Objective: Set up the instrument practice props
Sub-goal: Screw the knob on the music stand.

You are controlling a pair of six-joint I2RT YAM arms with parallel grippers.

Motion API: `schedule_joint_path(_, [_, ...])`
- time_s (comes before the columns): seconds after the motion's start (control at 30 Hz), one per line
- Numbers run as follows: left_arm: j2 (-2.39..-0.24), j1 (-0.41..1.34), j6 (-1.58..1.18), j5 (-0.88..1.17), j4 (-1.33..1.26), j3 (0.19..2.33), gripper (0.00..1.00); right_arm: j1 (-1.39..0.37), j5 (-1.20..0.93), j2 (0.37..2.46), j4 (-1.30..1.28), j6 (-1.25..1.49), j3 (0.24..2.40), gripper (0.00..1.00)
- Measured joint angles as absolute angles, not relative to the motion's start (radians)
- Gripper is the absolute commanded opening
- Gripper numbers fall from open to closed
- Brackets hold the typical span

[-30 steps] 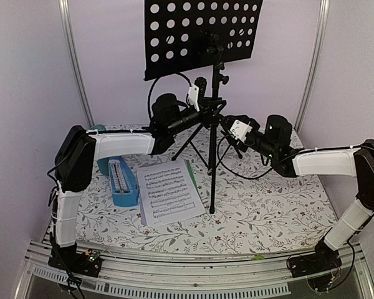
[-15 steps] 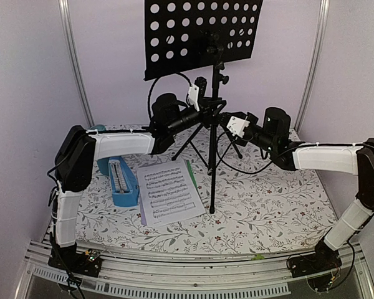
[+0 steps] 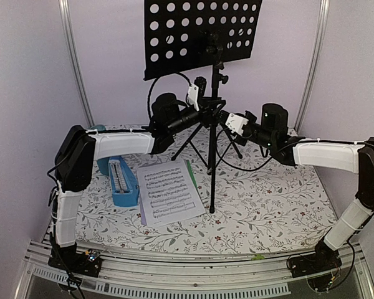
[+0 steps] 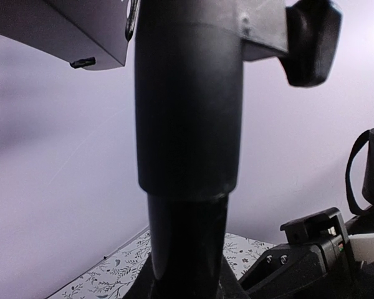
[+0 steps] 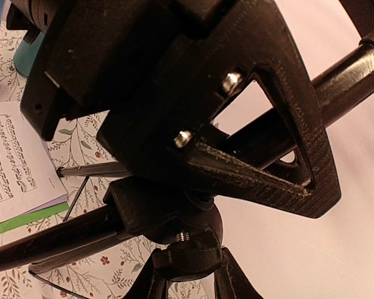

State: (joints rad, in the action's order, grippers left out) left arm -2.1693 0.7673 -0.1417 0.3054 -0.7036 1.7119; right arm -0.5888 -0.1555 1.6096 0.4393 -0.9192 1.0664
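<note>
The black music stand [image 3: 213, 156] stands upright at the back centre, its perforated desk [image 3: 202, 34] on top. My left gripper [image 3: 209, 112] is shut on its pole [image 4: 187, 124], which fills the left wrist view. My right gripper [image 3: 228, 119] is at the tripod collar from the right; its fingers [image 5: 146, 283] sit on both sides of the collar's screw knob [image 5: 187, 252] and touch it. The sheet-music pages [image 3: 168, 193], white over green, lie flat left of the stand. The blue metronome [image 3: 121, 180] lies beside them.
A teal cup [image 3: 97, 128] is mostly hidden behind my left arm at the back left. The tripod legs [image 3: 190, 140] spread over the floral cloth [image 3: 268, 205]. Metal frame posts [image 3: 75, 62] and pale walls close in the back and sides.
My right gripper has moved left to the stand's collar and now sits at the knob. The left gripper, stand, pages and metronome have not moved.
</note>
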Motion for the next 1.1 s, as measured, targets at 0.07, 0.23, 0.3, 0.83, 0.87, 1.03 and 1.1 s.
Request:
schedule_joint_path(0.07, [-2.169, 0.767, -0.142, 0.305, -0.703, 1.712, 0.00, -0.589, -0.156, 1.610, 0.410, -0.898, 1.081, 0.09])
schedule_joint_path(0.23, [-2.169, 0.764, -0.141, 0.303, -0.702, 1.712, 0.00, -0.588, -0.164, 1.610, 0.314, -0.828, 1.128, 0.04])
schedule_joint_path(0.3, [-2.169, 0.764, -0.141, 0.302, -0.702, 1.712, 0.00, -0.586, -0.170, 1.610, 0.278, -0.797, 1.145, 0.04])
schedule_joint_path(0.83, [-2.169, 0.758, -0.139, 0.302, -0.701, 1.712, 0.00, -0.528, -0.318, 1.641, 0.077, -0.455, 1.252, 0.43])
schedule_joint_path(0.87, [-2.169, 0.758, -0.140, 0.303, -0.701, 1.712, 0.00, -0.528, -0.314, 1.639, 0.098, -0.447, 1.243, 0.49])
schedule_joint_path(1.03, [-2.169, 0.758, -0.140, 0.303, -0.701, 1.712, 0.00, -0.528, -0.255, 1.609, 0.191, -0.453, 1.155, 0.62])
schedule_joint_path(1.1, [-2.169, 0.758, -0.140, 0.303, -0.701, 1.712, 0.00, -0.528, -0.237, 1.607, 0.231, -0.485, 1.135, 0.62])
